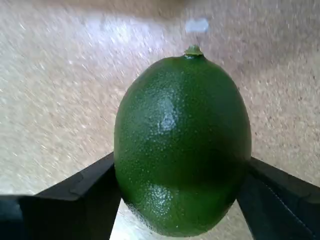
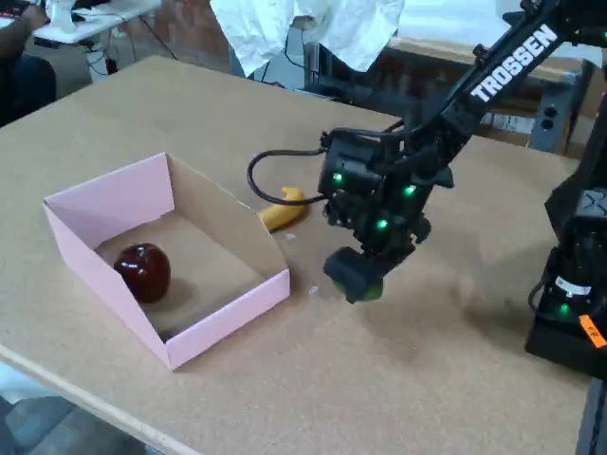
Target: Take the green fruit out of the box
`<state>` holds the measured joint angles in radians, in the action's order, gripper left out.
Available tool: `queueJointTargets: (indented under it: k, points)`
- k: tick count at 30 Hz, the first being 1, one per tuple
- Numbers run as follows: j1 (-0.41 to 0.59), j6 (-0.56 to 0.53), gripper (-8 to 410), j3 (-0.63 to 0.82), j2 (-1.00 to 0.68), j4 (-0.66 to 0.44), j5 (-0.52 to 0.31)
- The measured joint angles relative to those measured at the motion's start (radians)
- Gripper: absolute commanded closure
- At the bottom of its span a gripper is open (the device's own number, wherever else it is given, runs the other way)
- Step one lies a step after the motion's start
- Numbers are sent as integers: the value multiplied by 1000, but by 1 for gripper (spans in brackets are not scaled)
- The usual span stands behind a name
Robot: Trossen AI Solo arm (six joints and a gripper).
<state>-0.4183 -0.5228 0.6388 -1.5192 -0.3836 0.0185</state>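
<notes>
The green fruit (image 1: 182, 145) is seen pinched in the pincer (image 1: 182, 175), one dark finger (image 1: 85, 192) pressed to its left flank in the wrist view and the other to its right flank. In the fixed view the pincer (image 2: 356, 275) is held to the right of the box (image 2: 228, 318), beyond its near right corner, with only a sliver of the green fruit (image 2: 372, 290) visible beneath it. Whether the fruit is resting on the desk (image 2: 427, 379) or is held just above it cannot be told; speckled desk surface fills the wrist view behind it.

Progress, as judged: the fruit is already clear of the box, so the main part of the task appears done. Setting down and release are judged to remain.

Left in the box: a dark red apple (image 2: 143, 271), near the left wall. A small yellow banana (image 2: 283, 210) is noted on the desk just beyond the box's far right wall.

Orientation: in the wrist view the fruit's long axis runs up the picture, the stem nub (image 1: 193, 50) pointing away from the pincer, the blunt end lying between the fingers. The grip is taken across the short axis, below the middle.
</notes>
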Motion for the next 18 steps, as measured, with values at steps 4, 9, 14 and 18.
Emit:
queueJointTargets:
  k: [4, 9, 14, 18]
  points:
    - [0, 7, 138, 18, 0, -12, 0]
    - [0, 15, 138, 32, 0, -16, 0]
    - [0, 15, 109, 34, 0, -30, 0]
    - [0, 20, 59, 34, 0, -44, 9]
